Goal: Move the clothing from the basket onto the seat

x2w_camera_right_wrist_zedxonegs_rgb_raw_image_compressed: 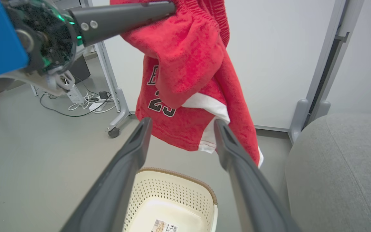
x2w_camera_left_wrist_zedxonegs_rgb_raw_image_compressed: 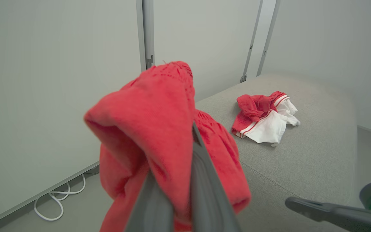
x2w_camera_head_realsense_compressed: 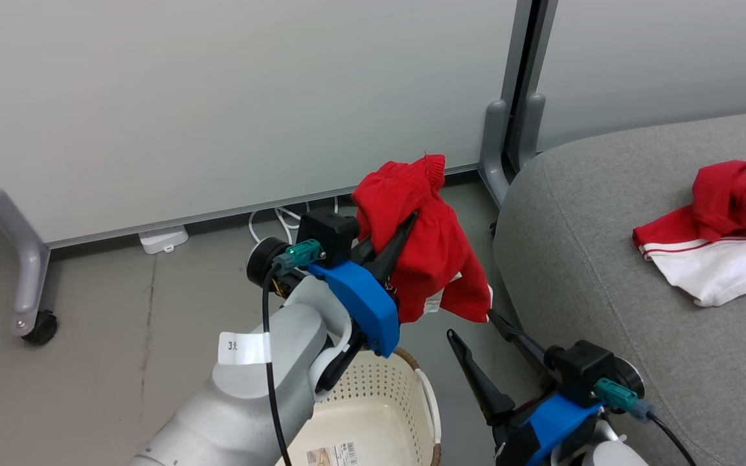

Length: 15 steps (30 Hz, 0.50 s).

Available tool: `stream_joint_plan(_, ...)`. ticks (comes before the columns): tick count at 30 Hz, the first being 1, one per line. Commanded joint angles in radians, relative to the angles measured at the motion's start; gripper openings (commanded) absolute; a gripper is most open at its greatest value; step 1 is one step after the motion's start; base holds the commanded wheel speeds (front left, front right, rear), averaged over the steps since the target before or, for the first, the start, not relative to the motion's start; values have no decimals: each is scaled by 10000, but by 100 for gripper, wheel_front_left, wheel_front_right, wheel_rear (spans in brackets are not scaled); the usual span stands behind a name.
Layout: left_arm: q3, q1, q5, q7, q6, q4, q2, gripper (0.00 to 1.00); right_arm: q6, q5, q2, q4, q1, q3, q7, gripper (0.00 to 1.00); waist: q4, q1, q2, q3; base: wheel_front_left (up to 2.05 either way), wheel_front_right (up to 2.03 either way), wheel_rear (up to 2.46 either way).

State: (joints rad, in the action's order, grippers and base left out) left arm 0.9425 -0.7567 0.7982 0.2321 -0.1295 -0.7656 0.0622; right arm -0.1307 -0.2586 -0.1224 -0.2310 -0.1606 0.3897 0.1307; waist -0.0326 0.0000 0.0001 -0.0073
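Soft red garment [x2w_camera_head_realsense_compressed: 438, 259] with white trim hangs crumpled over the perforated cream basket [x2w_camera_head_realsense_compressed: 383, 382], pinched in the left pincer [x2w_camera_head_realsense_compressed: 405, 230]. The right pincer [x2w_camera_head_realsense_compressed: 471, 325] is spread and empty, near its hem. A second garment [x2w_camera_head_realsense_compressed: 723, 239] lies rumpled on the grey fabric seat [x2w_camera_head_realsense_compressed: 606, 272], back from its rounded edge.

Grey forearm [x2w_camera_head_realsense_compressed: 263, 395], white label [x2w_camera_head_realsense_compressed: 243, 347], blue wrist covers [x2w_camera_head_realsense_compressed: 363, 304], teal plugs [x2w_camera_head_realsense_compressed: 298, 254], dark-fingered right end effector [x2w_camera_head_realsense_compressed: 471, 323]
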Motion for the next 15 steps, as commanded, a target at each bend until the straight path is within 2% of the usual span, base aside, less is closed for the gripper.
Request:
stream_joint_plan(1, 27, -142, 42, 85, -8, -29, 6, 0, -1, 54, 72, -87, -170, -18, -73, 100, 24, 0, -1, 12, 0, 0, 0)
stream_joint_plan(7, 237, -196, 106, 98, -8, -40, -35, 0, -1, -125, 153, -844, -857, 283, -508, 100, 129, 0, -1, 84, 0, 0, 0)
stream_joint_plan(15, 515, -314, 223, 159, -8, 51, -81, 0, -1, -985, 266, -2507, -2261, 856, -371, 100, 253, 0, -1, 225, 0, 0, 0)
